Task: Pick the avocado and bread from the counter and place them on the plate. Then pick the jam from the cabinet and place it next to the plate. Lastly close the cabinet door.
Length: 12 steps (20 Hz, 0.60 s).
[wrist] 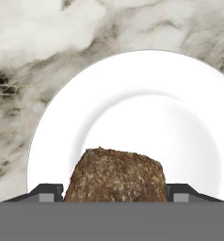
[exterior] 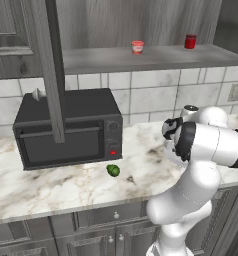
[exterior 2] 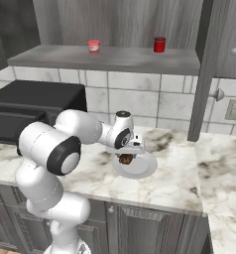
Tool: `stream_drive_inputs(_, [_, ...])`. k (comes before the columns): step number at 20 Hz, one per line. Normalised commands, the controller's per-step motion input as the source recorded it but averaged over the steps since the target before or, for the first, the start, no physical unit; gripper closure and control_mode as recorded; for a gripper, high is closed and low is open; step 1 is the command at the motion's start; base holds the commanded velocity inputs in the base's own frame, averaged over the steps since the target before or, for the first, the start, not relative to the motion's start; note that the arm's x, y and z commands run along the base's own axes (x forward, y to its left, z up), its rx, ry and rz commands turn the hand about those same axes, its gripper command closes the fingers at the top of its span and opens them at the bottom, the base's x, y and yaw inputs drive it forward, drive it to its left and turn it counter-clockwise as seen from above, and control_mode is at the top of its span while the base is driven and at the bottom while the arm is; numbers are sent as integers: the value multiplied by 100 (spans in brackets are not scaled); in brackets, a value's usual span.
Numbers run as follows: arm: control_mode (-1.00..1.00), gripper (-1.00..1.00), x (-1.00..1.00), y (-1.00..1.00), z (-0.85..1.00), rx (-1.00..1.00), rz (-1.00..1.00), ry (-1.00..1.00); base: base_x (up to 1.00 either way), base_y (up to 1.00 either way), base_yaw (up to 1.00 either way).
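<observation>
My gripper [exterior 2: 126, 158] hangs just above the white plate [exterior 2: 145, 168] and is shut on the dark brown bread [exterior 2: 125, 159]. In the hand view the bread [wrist: 116, 175] sits between the two fingertips [wrist: 47, 193], over the near part of the plate [wrist: 147, 108]. The dark green avocado [exterior: 113, 170] lies on the marble counter [exterior: 66, 185] in front of the microwave. Inside the open cabinet, the pink jam jar [exterior: 137, 47] stands on the grey shelf [exterior: 156, 57]; the same jam [exterior 2: 93, 46] appears in the right base view. The cabinet door [exterior: 50, 70] stands open, edge-on.
A darker all-red jar [exterior: 190, 41] stands on the shelf right of the jam. A black microwave [exterior: 68, 127] occupies the counter's back left. A second open grey door [exterior 2: 205, 69] hangs at the right. A wall outlet [exterior 2: 235, 109] sits on the tiles.
</observation>
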Motion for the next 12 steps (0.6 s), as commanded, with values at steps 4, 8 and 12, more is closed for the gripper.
stream_drive_inputs(4, [-100,100,0,-1,-20,0,0,0,0,0,0])
stream_drive_inputs(8, [-100,100,0,-1,-16,0,0,0,0,0,0])
stream_drive_inputs(12, [-100,100,0,-1,-15,0,0,0,0,0,0])
